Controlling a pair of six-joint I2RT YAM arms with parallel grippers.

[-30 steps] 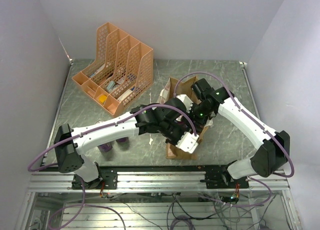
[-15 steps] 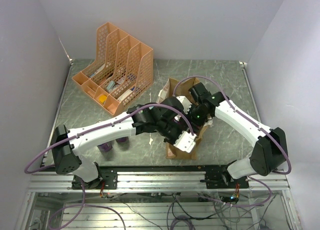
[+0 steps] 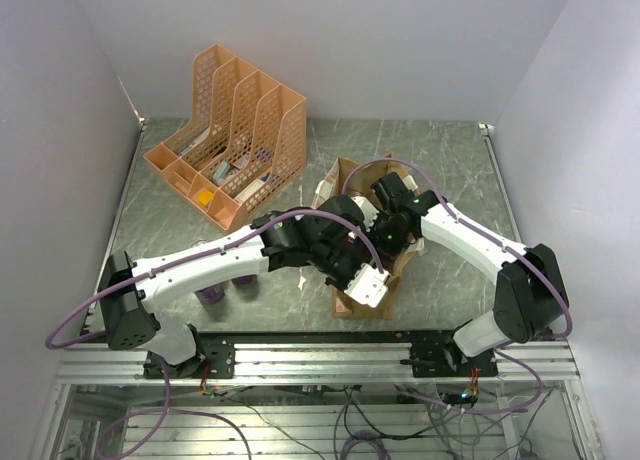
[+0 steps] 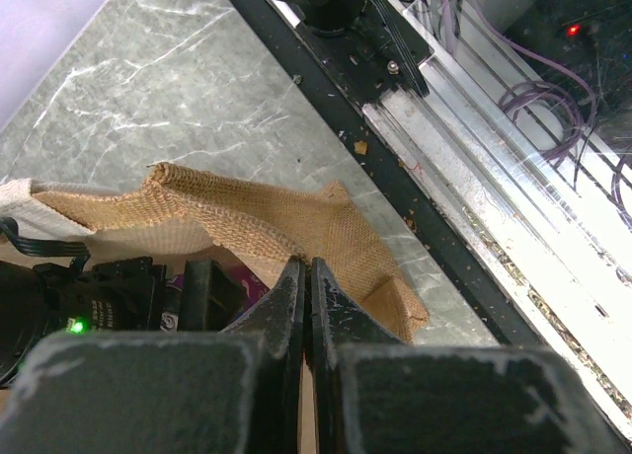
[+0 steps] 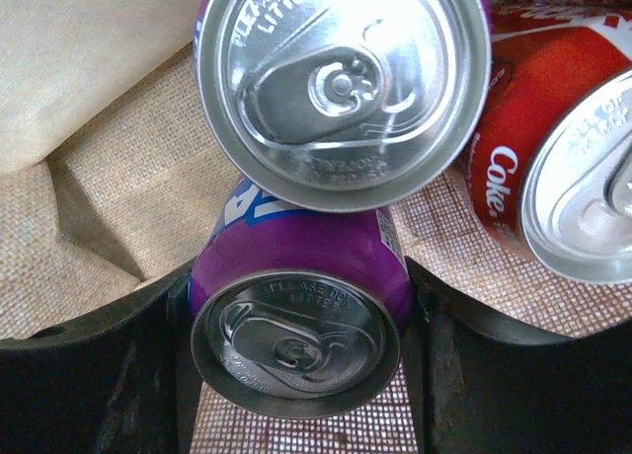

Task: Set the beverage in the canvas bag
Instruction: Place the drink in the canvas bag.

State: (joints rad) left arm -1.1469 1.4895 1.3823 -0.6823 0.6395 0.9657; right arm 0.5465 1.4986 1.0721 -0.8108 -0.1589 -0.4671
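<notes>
Sitting between right fingers (image 5: 94, 375), lower purple can (image 5: 296, 311)

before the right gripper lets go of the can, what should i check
1. Left gripper pinching the canvas bag rim: ok.
2. Purple can held in the right gripper: ok.
3. Purple can inside the bag, woven fabric below it: ok.
4. Purple can resting on the bag floor: cannot tell.
5. Room around it: not ok, second purple can and Coke can crowd close.
</notes>
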